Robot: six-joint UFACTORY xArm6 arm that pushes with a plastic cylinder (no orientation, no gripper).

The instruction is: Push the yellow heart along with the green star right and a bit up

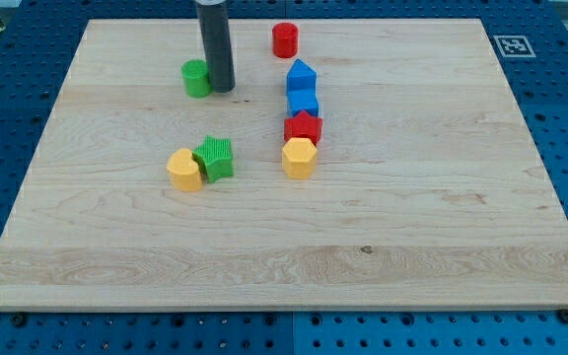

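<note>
1. My tip [222,89] is a bare rod with no fingers, just right of the green cylinder [196,78].
2. Heart [183,170] and star [214,158] touch, well below the tip.
3. Both look light, rigid, slippery; I'd push the heart's left side.

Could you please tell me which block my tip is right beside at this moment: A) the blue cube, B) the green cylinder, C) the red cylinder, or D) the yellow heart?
B: my tip stands just to the view's right of the green cylinder, near the board's top edge, well above the yellow heart and green star.
</note>
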